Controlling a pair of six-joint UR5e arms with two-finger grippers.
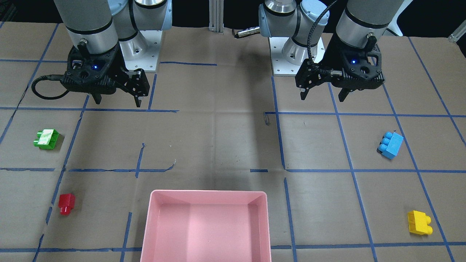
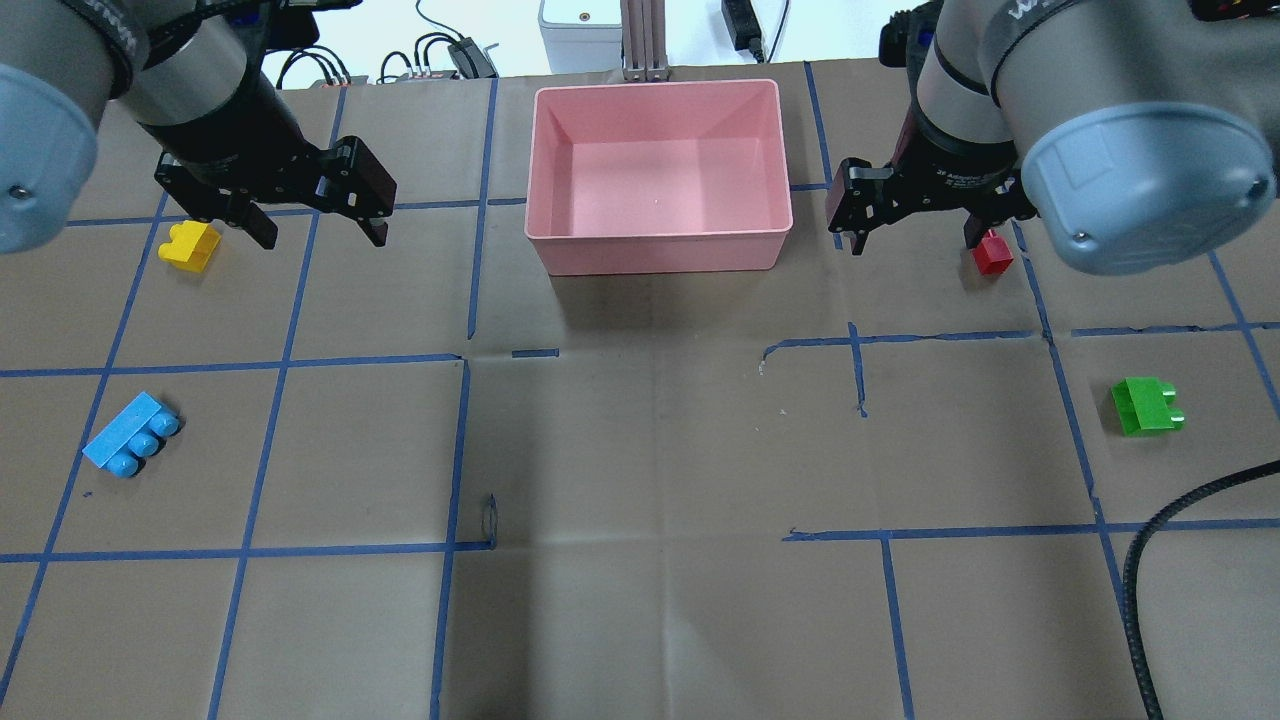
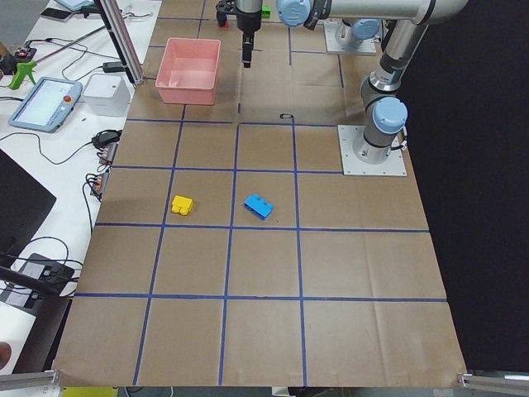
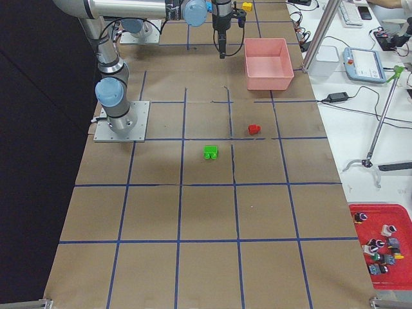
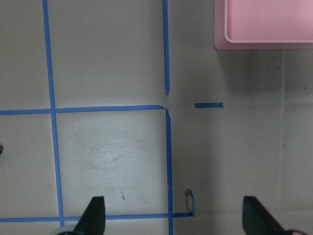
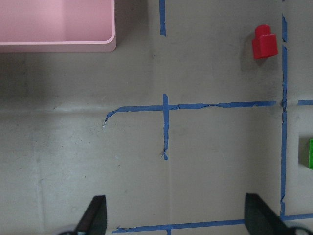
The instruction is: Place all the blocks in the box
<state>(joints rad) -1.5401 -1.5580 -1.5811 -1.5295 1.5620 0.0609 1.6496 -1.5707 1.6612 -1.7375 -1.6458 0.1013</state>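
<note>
The pink box (image 1: 209,191) stands open and empty at the table's middle far edge; it also shows in the overhead view (image 2: 660,252). The green block (image 2: 1147,406) and the red block (image 2: 993,252) lie on my right side. The light blue block (image 2: 130,438) and the yellow block (image 2: 190,245) lie on my left side. My left gripper (image 2: 322,238) is open and empty, held above the table between the yellow block and the box. My right gripper (image 2: 912,243) is open and empty, held above the table between the box and the red block.
Blue tape lines grid the brown table. The arm bases (image 1: 296,60) stand at the robot's edge. A black cable (image 2: 1150,560) hangs at the overhead view's lower right. A side bench holds a tablet (image 3: 45,103) and a red parts tray (image 4: 380,248).
</note>
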